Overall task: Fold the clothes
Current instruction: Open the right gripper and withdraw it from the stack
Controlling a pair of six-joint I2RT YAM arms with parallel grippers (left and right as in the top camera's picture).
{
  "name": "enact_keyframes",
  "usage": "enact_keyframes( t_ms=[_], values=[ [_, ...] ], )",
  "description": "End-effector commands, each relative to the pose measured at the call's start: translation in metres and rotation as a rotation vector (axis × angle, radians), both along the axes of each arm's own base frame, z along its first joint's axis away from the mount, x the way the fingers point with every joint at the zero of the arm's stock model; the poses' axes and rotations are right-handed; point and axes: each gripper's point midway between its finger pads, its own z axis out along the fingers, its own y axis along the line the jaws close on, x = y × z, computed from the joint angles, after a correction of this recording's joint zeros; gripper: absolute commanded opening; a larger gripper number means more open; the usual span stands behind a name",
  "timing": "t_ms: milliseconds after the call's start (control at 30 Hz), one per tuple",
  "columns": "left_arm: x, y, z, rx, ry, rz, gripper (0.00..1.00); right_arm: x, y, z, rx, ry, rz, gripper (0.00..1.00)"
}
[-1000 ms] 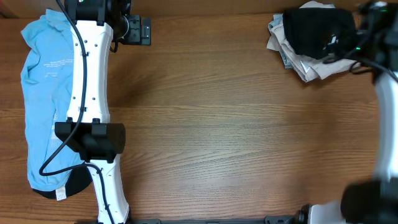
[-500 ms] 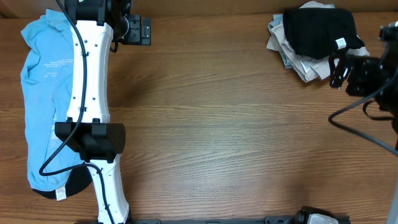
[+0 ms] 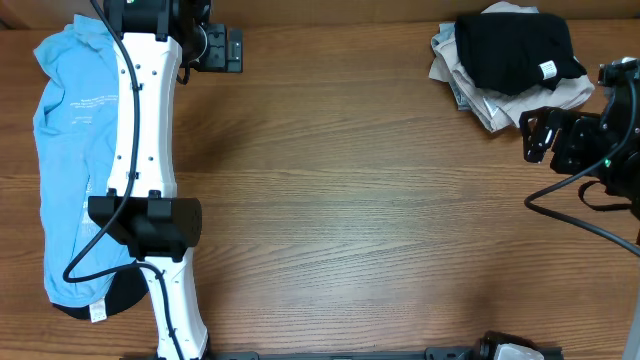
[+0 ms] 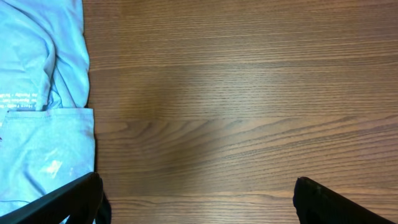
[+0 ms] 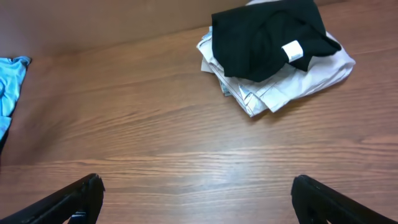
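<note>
A folded black garment (image 3: 512, 50) with a small white tag lies on top of folded beige and cream clothes (image 3: 478, 98) at the table's far right; the stack also shows in the right wrist view (image 5: 267, 37). A light blue printed T-shirt (image 3: 70, 150) lies spread along the left edge over a dark garment (image 3: 115, 298), and shows in the left wrist view (image 4: 37, 106). My right gripper (image 3: 535, 135) is open and empty, just in front of the stack (image 5: 196, 199). My left gripper (image 3: 222, 48) is open and empty at the far left, beside the T-shirt (image 4: 199, 205).
The wooden table (image 3: 360, 200) is bare between the two piles. The left arm's white links and black joint (image 3: 145, 220) lie along the T-shirt's right side. A black cable (image 3: 580, 215) loops off the right arm.
My right arm has drawn back from the black garment toward the table's near right, leaving it on the stack. The left arm has not moved.
</note>
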Motion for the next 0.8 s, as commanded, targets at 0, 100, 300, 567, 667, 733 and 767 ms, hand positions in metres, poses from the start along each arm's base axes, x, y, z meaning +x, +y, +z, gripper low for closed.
enact_keyframes(
  t_ms=[0,100,300,567,667,733,767],
  values=[
    [0.002,0.005,-0.003,0.011,0.002,-0.007,1.00,0.006,-0.002,0.006,-0.011,-0.033,-0.004,1.00],
    [0.002,0.005,-0.003,0.010,0.002,-0.008,1.00,0.015,-0.004,0.010,-0.026,-0.073,0.001,1.00],
    [0.002,0.005,-0.003,0.010,0.002,-0.007,1.00,0.037,0.028,0.007,-0.106,-0.355,0.083,1.00],
    [0.002,0.005,-0.003,0.010,0.002,-0.008,1.00,-0.002,0.061,-0.084,-0.091,-0.542,0.170,1.00],
    [0.002,0.005,-0.003,0.011,0.002,-0.007,1.00,-0.022,0.065,-0.124,-0.090,-0.576,0.181,1.00],
    [0.002,0.005,-0.003,0.010,0.002,-0.008,1.00,-0.034,0.067,-0.147,-0.089,-0.592,0.189,1.00],
    [0.002,0.005,-0.003,0.010,0.002,-0.008,1.00,-0.040,0.068,-0.158,-0.088,-0.601,0.193,1.00]
  ],
)
